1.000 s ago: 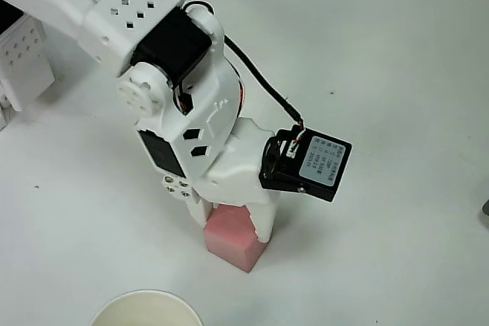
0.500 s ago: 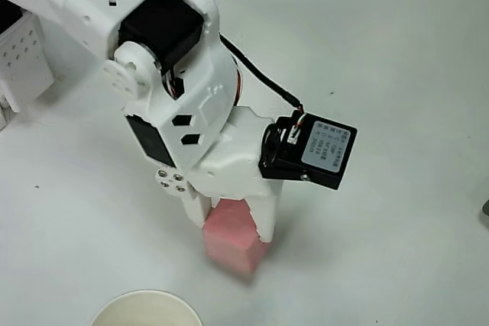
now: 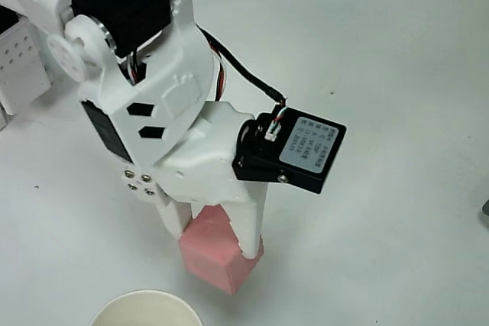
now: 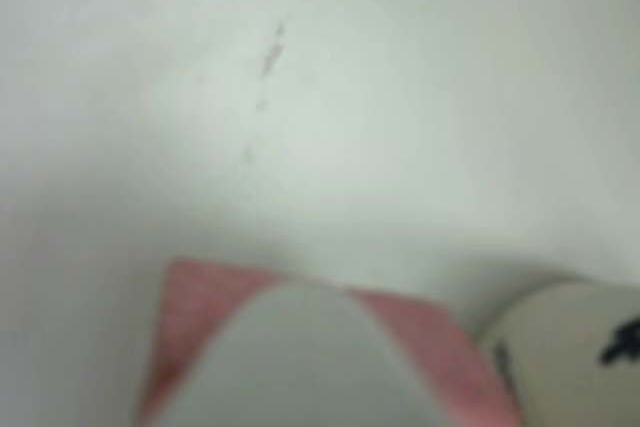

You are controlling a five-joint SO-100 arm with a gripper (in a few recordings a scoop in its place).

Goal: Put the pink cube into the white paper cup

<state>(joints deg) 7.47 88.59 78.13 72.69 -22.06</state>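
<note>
A: Cube status pls? Where is it now?

B: The pink cube [image 3: 218,253] sits between the two white fingers of the gripper [image 3: 214,236], which is closed on it from both sides. In the overhead view it is just above the rim of the white paper cup [image 3: 145,295] and a bit to the right, not over the opening yet. I cannot tell if the cube touches the table [image 3: 397,43] or hangs free of it.

A: And the wrist view?

B: Blurred. One pale finger [image 4: 300,367] lies over the pink cube [image 4: 190,302], with the table behind and a pale rounded thing at bottom right that I cannot name.

A: So how far along, approx?

B: Grasp looks done, I think. Left to do: carry the cube over the cup, then let it go inside. Cup is near, so a short move.
</note>
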